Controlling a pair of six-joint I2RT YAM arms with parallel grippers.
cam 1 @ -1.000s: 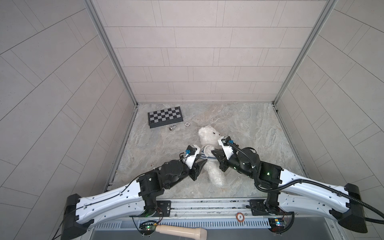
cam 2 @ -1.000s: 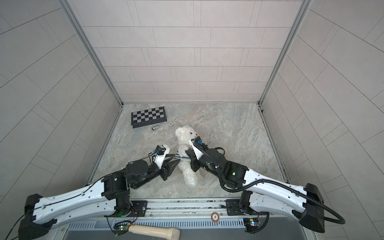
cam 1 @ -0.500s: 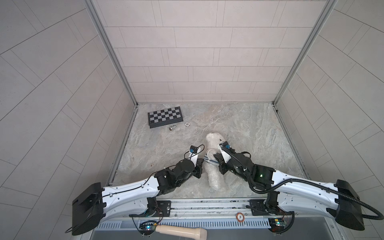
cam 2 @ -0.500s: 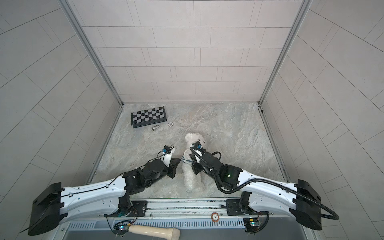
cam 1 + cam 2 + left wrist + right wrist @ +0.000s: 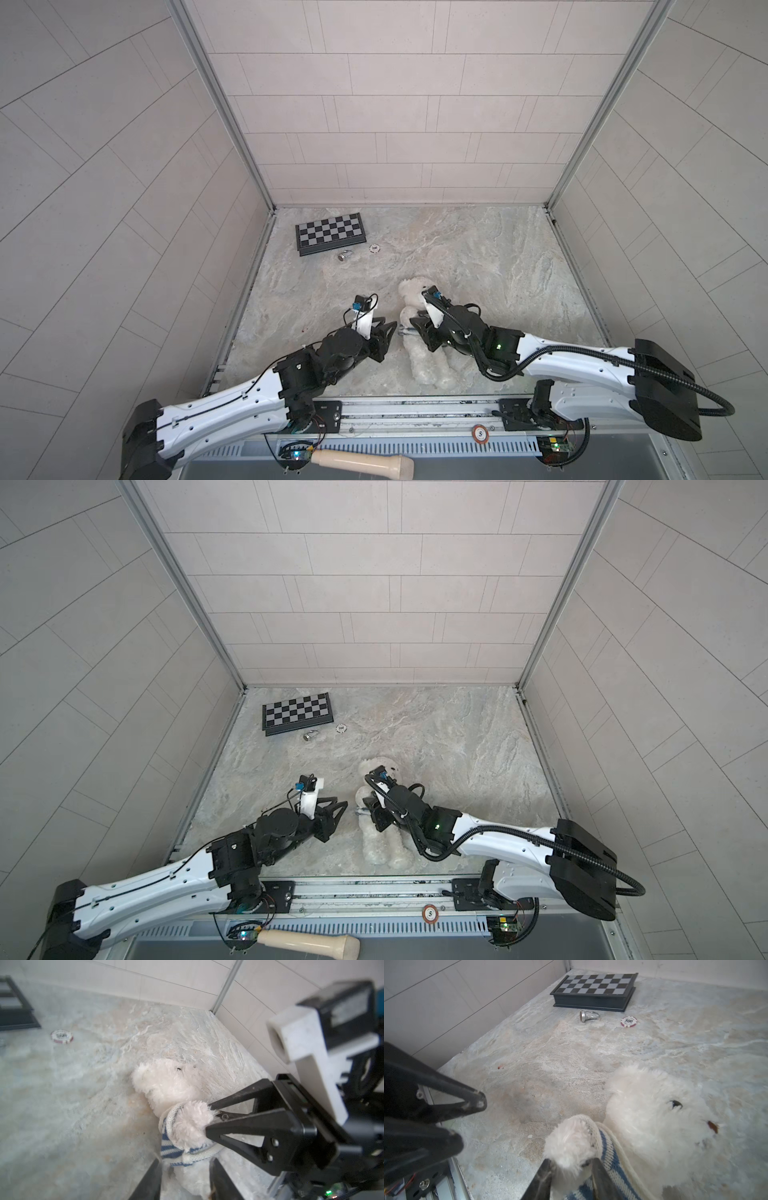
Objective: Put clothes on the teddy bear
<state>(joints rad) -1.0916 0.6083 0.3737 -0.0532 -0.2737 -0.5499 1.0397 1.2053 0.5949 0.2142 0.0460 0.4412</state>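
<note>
The white fluffy teddy bear [image 5: 424, 361] [image 5: 382, 845] lies on its side, head toward the far wall and legs toward the front rail. A blue-and-white striped shirt [image 5: 172, 1147] [image 5: 609, 1153] is bunched round its chest, and one paw [image 5: 191, 1122] [image 5: 569, 1142] pokes out of a sleeve. My right gripper [image 5: 413, 330] [image 5: 368, 810] [image 5: 571, 1160] stands open, with that paw between its fingers [image 5: 232, 1128]. My left gripper [image 5: 388, 332] [image 5: 340, 812] [image 5: 186, 1160] is open just left of the bear and holds nothing.
A folded chessboard [image 5: 330, 232] [image 5: 593, 989] lies at the far left. A silver chess piece [image 5: 344, 255] [image 5: 588, 1016] and a poker chip [image 5: 375, 248] [image 5: 628, 1021] sit in front of it. A wooden handle [image 5: 361, 459] lies below the front rail.
Both grippers have opened. The left gripper has drawn back to the left, off the bear. The bear has slid a little toward the front rail.
</note>
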